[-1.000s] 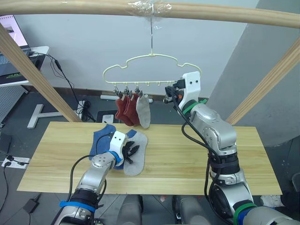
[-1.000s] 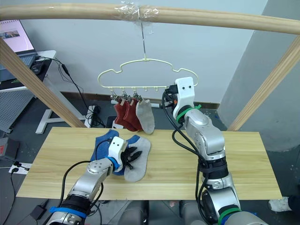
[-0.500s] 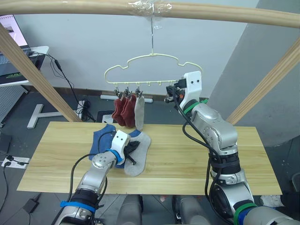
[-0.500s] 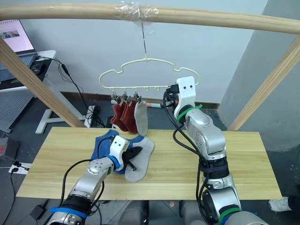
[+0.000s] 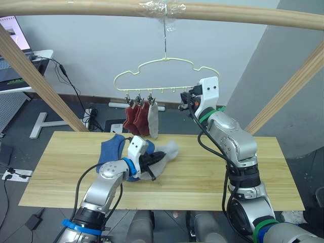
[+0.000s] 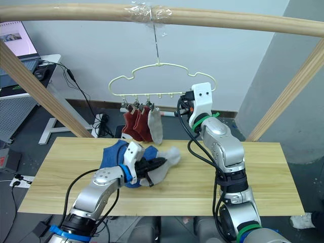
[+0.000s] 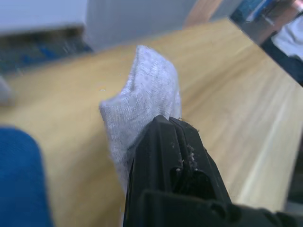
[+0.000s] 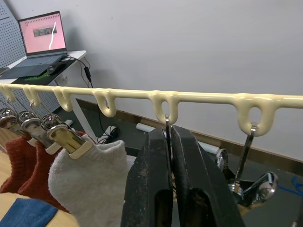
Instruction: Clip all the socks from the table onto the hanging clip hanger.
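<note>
Left jaws [image 5: 158, 158]: clenched on a grey sock [image 5: 164, 153]; the sock is lifted off the surface [image 5: 212, 167], its free end flopping toward 2 o'clock; in the left wrist view the grey knit [image 7: 142, 101] sticks out past the black fingertips [image 7: 173, 142]
Right jaws [image 8: 169, 142]: clenched around the thin wire of a clip [image 8: 166, 124] that hangs from a loop of the hanger [image 5: 167, 71]; raised at the hanger's 4 o'clock end
Hanger: pale yellow wire; hooked on a wooden pole [image 5: 76, 7] at 12 o'clock; its row of clips is well above the surface
Hung socks: two red socks [image 5: 135, 117] and one grey hung sock [image 5: 153, 120]; clipped side by side at the hanger's 8 o'clock end; touching each other
Blue socks [image 5: 114, 149]: lying on the surface just beside the left jaws, at their 9 o'clock; partly under the left arm
Next clip [image 8: 255, 182]: hangs beside the right jaws, with nothing in it
Laptop [image 8: 45, 35]: on a desk at 10 o'clock, far behind the hanger
</note>
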Tool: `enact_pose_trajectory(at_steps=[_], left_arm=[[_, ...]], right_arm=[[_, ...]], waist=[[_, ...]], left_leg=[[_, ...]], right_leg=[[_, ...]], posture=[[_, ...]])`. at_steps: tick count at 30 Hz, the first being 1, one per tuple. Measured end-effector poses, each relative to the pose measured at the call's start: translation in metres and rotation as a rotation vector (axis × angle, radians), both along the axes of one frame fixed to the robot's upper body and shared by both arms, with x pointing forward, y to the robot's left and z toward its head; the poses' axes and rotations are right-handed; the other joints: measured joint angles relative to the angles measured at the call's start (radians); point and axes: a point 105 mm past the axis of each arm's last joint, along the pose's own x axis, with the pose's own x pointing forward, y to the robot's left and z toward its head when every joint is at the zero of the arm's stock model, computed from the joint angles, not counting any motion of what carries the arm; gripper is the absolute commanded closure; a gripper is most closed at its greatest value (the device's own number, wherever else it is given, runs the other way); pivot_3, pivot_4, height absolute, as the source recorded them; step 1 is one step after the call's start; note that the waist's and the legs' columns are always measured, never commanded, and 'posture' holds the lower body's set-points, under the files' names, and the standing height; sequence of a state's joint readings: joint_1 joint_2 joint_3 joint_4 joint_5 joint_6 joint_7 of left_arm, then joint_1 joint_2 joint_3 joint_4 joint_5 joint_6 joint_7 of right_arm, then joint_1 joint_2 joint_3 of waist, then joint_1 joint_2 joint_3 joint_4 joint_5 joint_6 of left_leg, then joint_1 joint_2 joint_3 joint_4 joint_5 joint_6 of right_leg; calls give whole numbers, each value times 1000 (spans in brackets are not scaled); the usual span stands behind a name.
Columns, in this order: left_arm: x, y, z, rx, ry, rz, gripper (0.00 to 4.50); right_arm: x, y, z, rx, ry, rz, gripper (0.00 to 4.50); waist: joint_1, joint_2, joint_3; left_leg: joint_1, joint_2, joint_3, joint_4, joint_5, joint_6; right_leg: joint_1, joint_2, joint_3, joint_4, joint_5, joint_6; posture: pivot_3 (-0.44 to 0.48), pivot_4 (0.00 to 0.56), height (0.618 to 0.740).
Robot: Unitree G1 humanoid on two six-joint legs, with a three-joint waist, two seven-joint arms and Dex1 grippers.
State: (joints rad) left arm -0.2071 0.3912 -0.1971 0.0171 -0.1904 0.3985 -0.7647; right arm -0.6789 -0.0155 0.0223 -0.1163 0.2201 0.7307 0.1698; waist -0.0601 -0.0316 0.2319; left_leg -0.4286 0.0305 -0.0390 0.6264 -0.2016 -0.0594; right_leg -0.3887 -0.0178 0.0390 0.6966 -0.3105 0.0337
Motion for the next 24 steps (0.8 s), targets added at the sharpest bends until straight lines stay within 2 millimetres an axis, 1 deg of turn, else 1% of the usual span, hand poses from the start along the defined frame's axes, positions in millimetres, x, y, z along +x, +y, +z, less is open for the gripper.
enact_pose_trajectory(at_steps=[3,6,8,15,19,21,24], left_arm=[[11,2,-18,57,29,50,4482],[23,6,-25,107,-3,69,3946],[26,6,-25,120,-25,60,3311],[23,2,-16,103,-78,-5,1130],[23,6,-12,158,-143,-37,15],[22,4,-16,180,-155,-50,15],[22,-3,-29,203,-141,-57,15]], right_arm=[[0,0,0,-1,0,-1,4500],[0,-1,0,-4,-1,-3,4500],[0,-1,0,-4,-1,-4,4500],[0,-2,0,-4,-2,-10,4500],[1,-3,1,-3,-4,-21,4500],[1,-3,1,-3,-4,-22,4500],[1,-3,1,-3,-4,-23,4500]], waist=[[0,0,0],[0,0,0],[0,0,0],[-1,0,0],[-1,0,0],[-1,0,0],[0,0,0]], left_leg=[[0,0,0,0,0,0],[0,0,1,0,0,0],[0,0,1,0,0,0],[-1,0,1,0,0,0],[-1,0,1,0,0,0],[-1,0,1,0,0,0],[-1,0,1,0,0,0]], right_leg=[[0,0,0,0,0,0],[0,0,0,0,0,0],[0,0,0,-1,0,0],[0,0,0,0,0,0],[0,0,0,0,0,0],[0,-1,0,-1,0,0],[0,-1,0,-1,0,0]], posture=[[-88,221,740],[-97,221,740],[-101,221,740],[-109,221,740],[-109,221,740],[-110,223,740],[-111,224,740]])
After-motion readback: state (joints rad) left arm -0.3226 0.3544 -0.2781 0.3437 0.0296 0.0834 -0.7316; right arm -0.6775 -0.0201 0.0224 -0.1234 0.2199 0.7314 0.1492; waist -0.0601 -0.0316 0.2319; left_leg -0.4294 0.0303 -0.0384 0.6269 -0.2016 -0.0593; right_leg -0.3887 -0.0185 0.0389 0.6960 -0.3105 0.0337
